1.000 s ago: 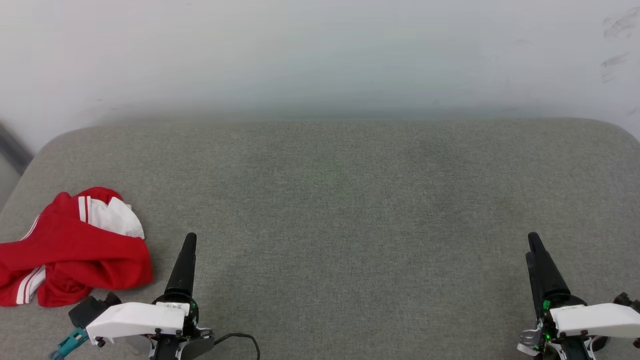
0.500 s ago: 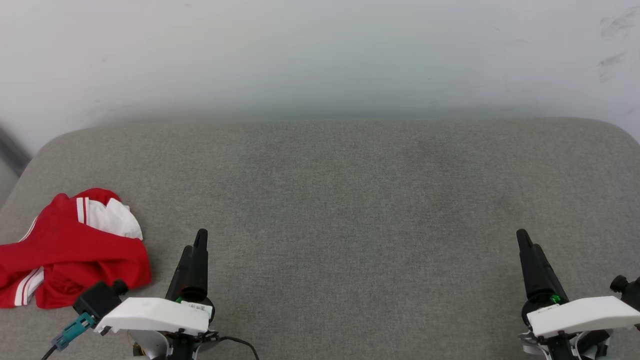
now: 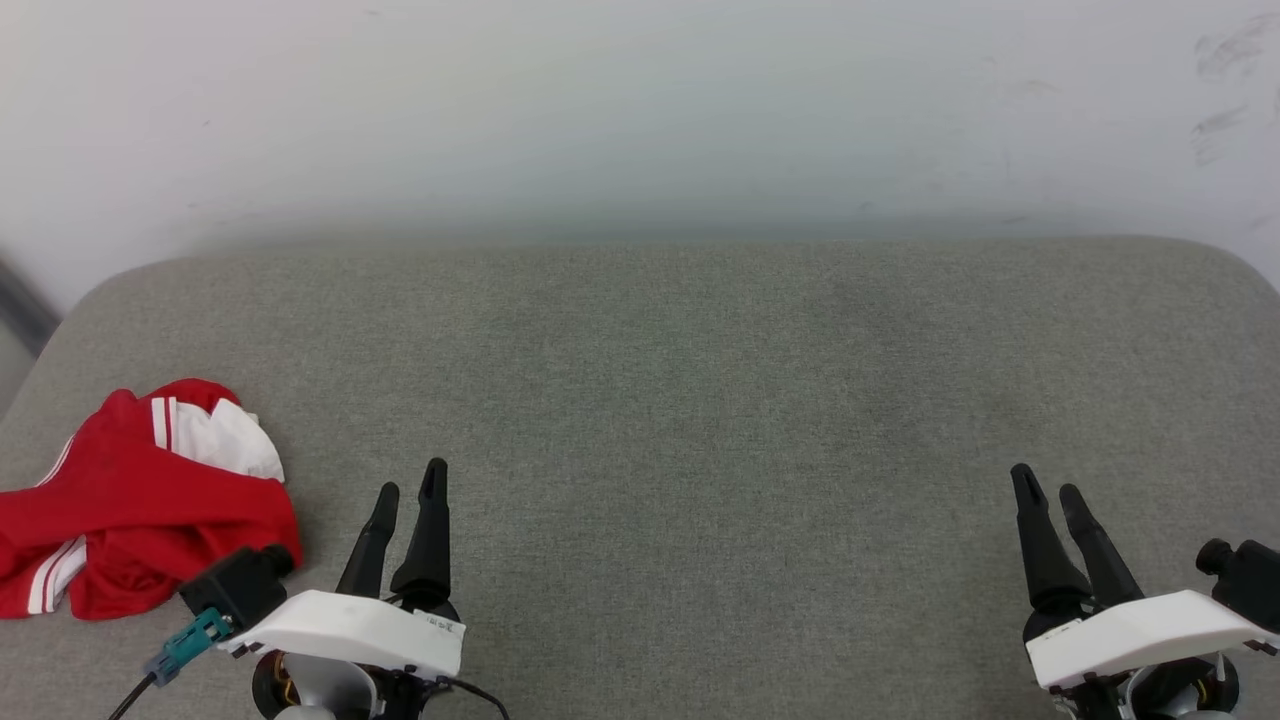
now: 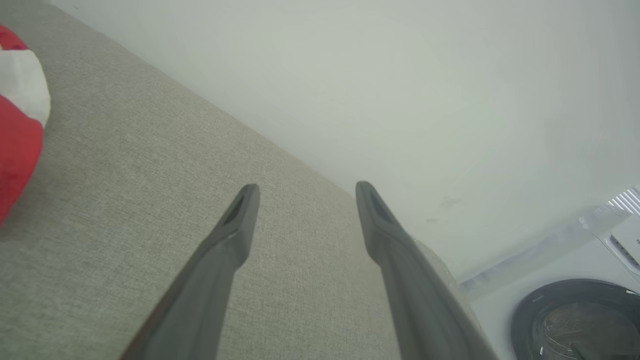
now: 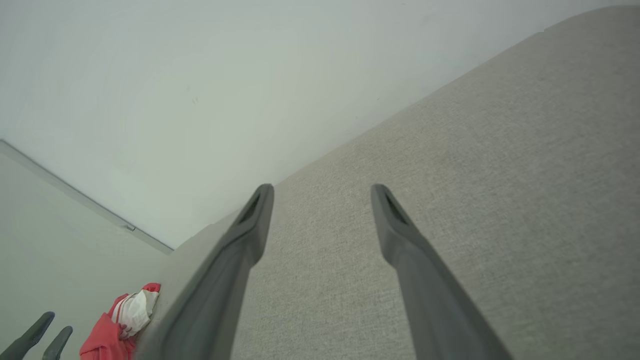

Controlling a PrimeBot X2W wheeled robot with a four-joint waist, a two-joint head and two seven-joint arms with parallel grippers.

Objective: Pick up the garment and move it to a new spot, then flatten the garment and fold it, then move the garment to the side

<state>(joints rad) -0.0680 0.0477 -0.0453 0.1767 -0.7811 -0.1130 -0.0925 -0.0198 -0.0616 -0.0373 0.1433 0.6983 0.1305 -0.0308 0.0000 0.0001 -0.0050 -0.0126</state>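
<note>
The crumpled bright red jersey shirt with white sleeve cloth and white-striped trim [image 3: 140, 500] lay bunched at the far left of the head view, in the lower half, on the grey woven padded bench [image 3: 700, 400]. One part of it ran off the left edge of the frame. A white patch showed near its top, with two white stripes beside it. I could not make out any numerals in its folds.

Just right of the shirt, at the lower left of the frame, was my left claw [image 3: 410, 480]. Its two long dark fingers pointed up the frame and stood moderately apart, with nothing between them and clear of the cloth. A small teal plug [image 3: 185, 650] stuck out from the wrist below it. In the left wrist view the same claw [image 4: 306, 191] gaped over bare bench, the shirt [image 4: 17, 125] at the left edge, and a white appliance with a round dark door [image 4: 575, 320] sat in the lower right corner.

The middle of the bench lay bare under the pale wall [image 3: 640, 100].

At the lower right of the head view my right claw [image 3: 1046, 485] was likewise parted and gripped nothing. The right wrist view showed its fingers spread [image 5: 322, 192] over the bench, with the shirt [image 5: 120, 320] and my left claw [image 5: 56, 323] small in the lower left corner.
</note>
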